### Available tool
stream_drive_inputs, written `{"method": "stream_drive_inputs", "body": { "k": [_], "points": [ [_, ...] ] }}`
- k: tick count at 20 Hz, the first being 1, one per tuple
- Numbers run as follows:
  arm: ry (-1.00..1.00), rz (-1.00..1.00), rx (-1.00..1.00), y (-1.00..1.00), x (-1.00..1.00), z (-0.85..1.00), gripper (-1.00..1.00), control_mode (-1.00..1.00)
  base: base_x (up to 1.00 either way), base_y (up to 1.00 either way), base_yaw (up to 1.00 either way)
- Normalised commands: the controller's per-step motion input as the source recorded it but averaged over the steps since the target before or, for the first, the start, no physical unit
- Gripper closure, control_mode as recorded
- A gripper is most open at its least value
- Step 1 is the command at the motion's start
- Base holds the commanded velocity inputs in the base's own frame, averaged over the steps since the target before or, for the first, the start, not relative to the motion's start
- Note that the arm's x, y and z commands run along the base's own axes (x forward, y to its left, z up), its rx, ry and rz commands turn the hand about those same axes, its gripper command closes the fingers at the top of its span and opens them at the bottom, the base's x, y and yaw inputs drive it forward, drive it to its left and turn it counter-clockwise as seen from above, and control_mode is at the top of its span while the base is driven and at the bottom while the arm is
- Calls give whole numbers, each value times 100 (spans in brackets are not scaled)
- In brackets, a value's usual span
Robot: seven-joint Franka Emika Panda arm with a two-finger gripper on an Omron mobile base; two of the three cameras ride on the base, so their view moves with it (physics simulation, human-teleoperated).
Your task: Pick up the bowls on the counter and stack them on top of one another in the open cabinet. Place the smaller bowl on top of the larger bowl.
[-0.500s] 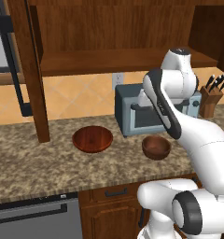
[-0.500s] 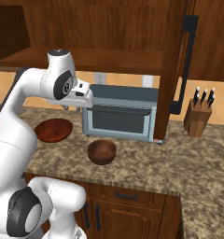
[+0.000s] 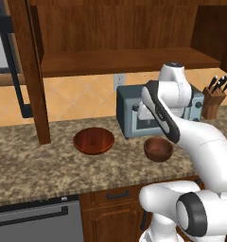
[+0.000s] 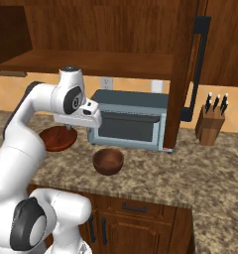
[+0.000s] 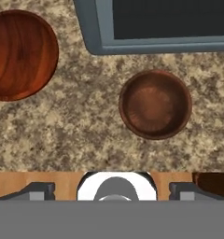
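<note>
Bowls sit apart on the counter [image 3: 49, 175]: wide bowl [image 3: 93, 141], small bowl [image 3: 158, 149] by the toaster oven [image 4: 128, 125]. Rigid, smooth, probably light wood (pinch a rim). Jaws spread, empty.

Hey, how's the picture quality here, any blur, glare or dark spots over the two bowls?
Left base view: evenly lit, no glare, larger bowl slightly soft. Right base view: the arm hides part of that bowl; cabinet interior dim. Hand view: sharpest, smaller bowl crisp with a faint contact shadow on the counter.

Even, soft, slightly blurry rendering.
</note>
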Motion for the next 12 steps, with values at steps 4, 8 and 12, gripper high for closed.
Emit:
{"method": "stream_drive_inputs", "body": {
  "k": [4, 8, 12],
  "points": [
    [3, -7, 0, 0, 3, -62, -100, -100, 0, 0, 0],
    [0, 0, 0, -4, 11, -39, -100, -100, 0, 0, 0],
    [1, 0, 0, -16, 20, -63, -100, -100, 0, 0, 0]
  ]
}}
